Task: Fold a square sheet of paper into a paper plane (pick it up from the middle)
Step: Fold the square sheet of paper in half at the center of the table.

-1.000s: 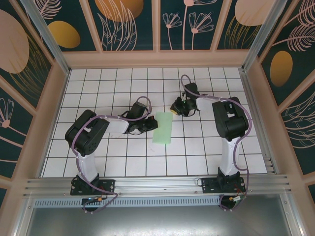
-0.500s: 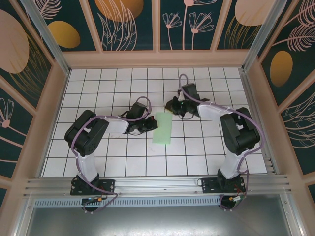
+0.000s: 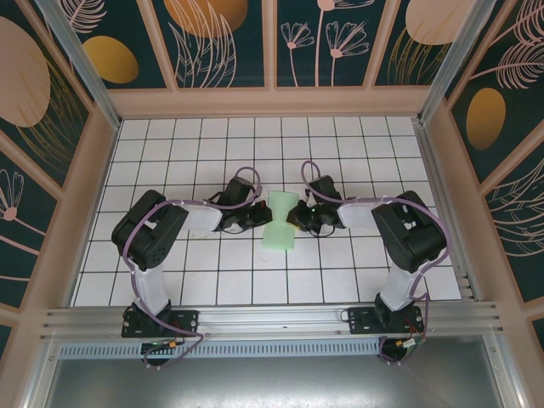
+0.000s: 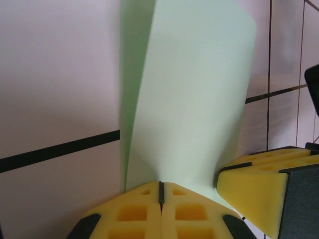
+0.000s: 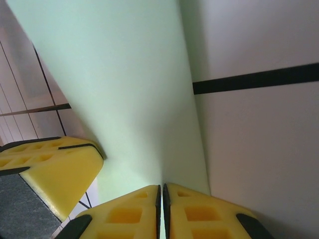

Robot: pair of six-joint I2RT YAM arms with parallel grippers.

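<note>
Square sheet of paper (image 3: 279, 241), folded, at frame centre on the worktop (image 3: 340, 272).
Left claw (image 3: 265, 223) pinches its middle, with right claw (image 3: 291, 223) part open at the opposite side.

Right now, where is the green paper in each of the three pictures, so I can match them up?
Top external: green paper at mid-table, waist pinched by left gripper, with right gripper part open at its other side.
Left wrist: green paper rises through the centre from the left gripper.
Right wrist: green paper spreads up and left from the right gripper.
Shared landmark: black grid lines on the white table.
</note>
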